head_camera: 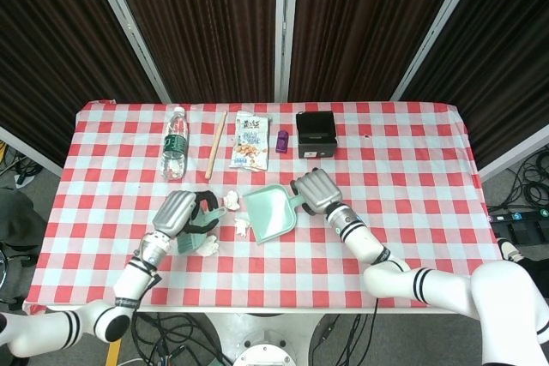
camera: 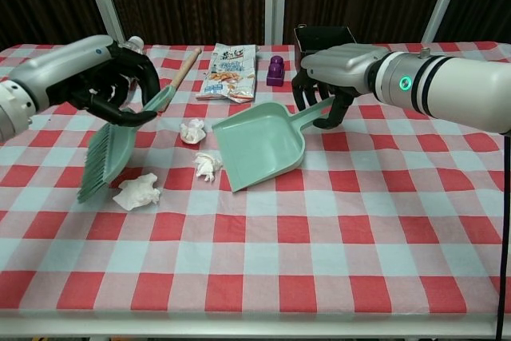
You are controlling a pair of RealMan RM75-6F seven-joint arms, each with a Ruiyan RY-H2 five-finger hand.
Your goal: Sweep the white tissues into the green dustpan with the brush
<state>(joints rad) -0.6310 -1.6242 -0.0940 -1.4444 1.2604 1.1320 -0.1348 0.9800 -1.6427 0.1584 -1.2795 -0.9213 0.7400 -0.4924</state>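
My left hand (camera: 112, 77) (head_camera: 178, 212) grips the green brush (camera: 100, 157) by its handle, bristles pointing down and to the left, just above the table. Three crumpled white tissues lie between brush and dustpan: one (camera: 136, 191) (head_camera: 206, 244) just right of the bristles, one (camera: 207, 165) (head_camera: 242, 227) at the pan's mouth, one (camera: 192, 129) (head_camera: 230, 201) farther back. The green dustpan (camera: 259, 145) (head_camera: 270, 212) faces left, and my right hand (camera: 331, 77) (head_camera: 316, 190) holds its handle.
Along the far side lie a water bottle (head_camera: 174, 143), a wooden stick (head_camera: 213, 145) (camera: 185, 61), a snack bag (head_camera: 250, 145) (camera: 230, 69), a small purple object (head_camera: 282, 141) (camera: 275, 71) and a black box (head_camera: 315, 133) (camera: 323, 37). A red-checked cloth covers the table.
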